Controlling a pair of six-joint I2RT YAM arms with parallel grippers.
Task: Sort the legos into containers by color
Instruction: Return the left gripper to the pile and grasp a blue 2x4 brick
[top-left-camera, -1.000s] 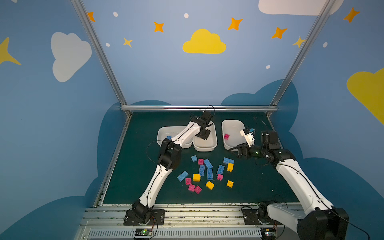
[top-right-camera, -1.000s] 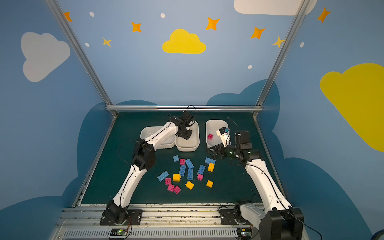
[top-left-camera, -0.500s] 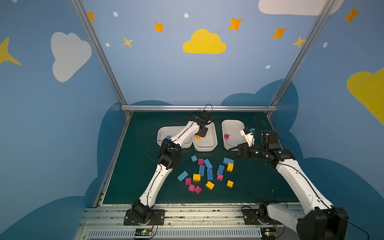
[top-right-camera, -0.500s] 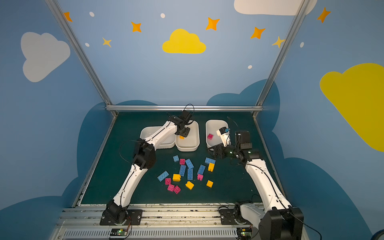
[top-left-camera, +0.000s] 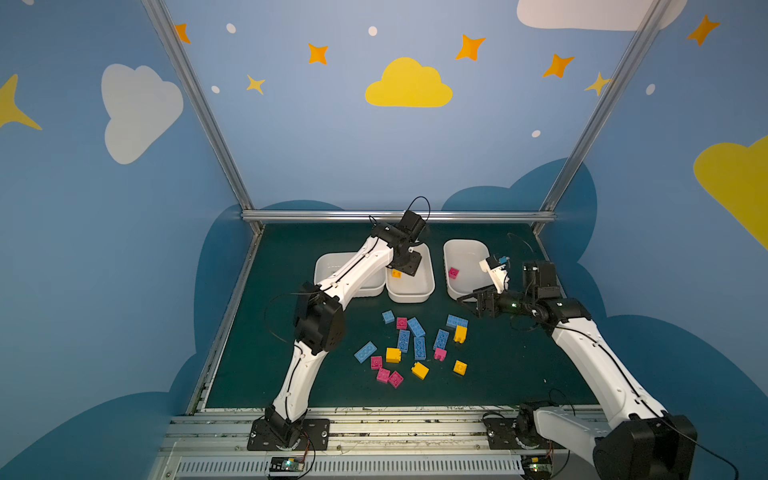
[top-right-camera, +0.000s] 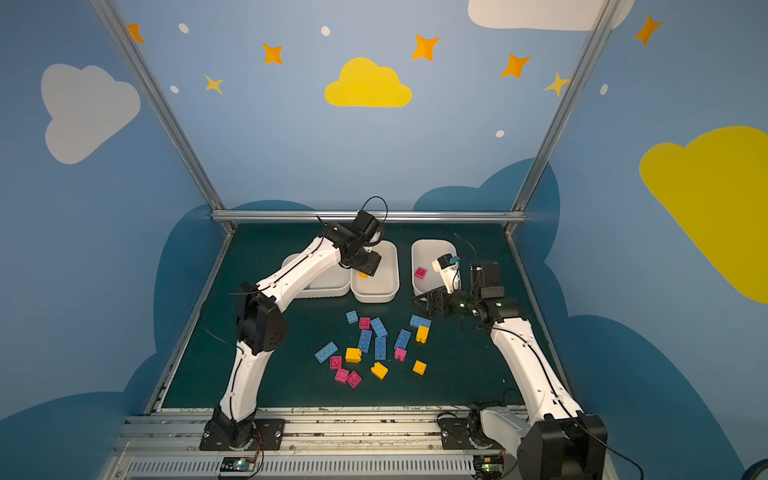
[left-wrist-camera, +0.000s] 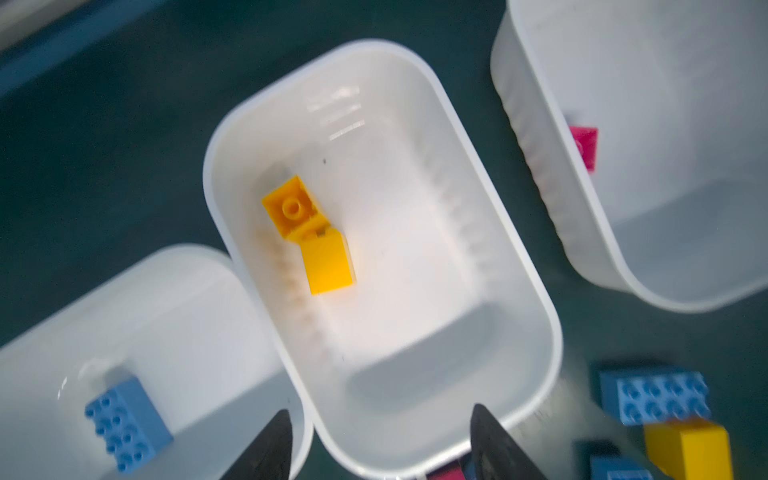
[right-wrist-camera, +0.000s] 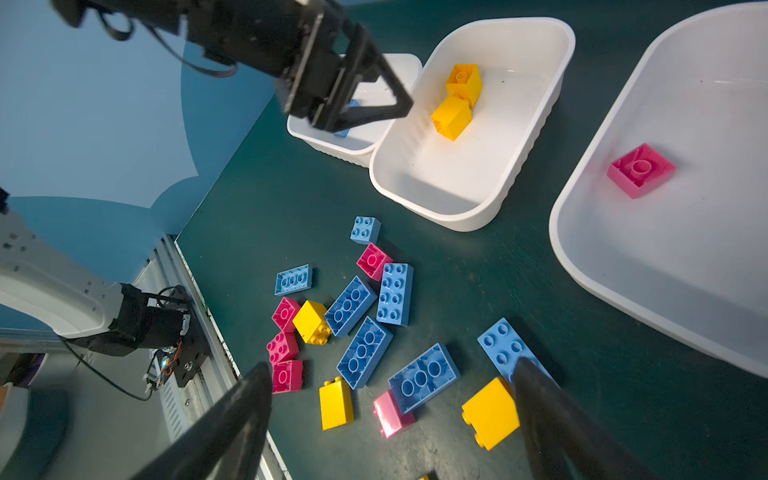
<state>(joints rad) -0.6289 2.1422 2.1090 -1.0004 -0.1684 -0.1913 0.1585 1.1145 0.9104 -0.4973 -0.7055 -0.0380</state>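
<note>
Our left hand (left-wrist-camera: 380, 417) hangs over the middle tray (left-wrist-camera: 415, 316), spread apart and holding nothing. Two yellow bricks (left-wrist-camera: 309, 237) lie in that tray. Our right hand (right-wrist-camera: 390, 368) is spread wide too, holding nothing, over the loose bricks (top-left-camera: 415, 345) on the green surface (top-left-camera: 519, 374). All around are blue walls (top-left-camera: 332, 145) with clouds (top-left-camera: 408, 85).

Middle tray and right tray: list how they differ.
The middle tray holds two yellow bricks; the right tray holds one magenta brick. The middle tray sits against the left tray, while the right tray stands apart, with green mat showing between. Both are white, shallow, rounded rectangles with a rim.
</note>
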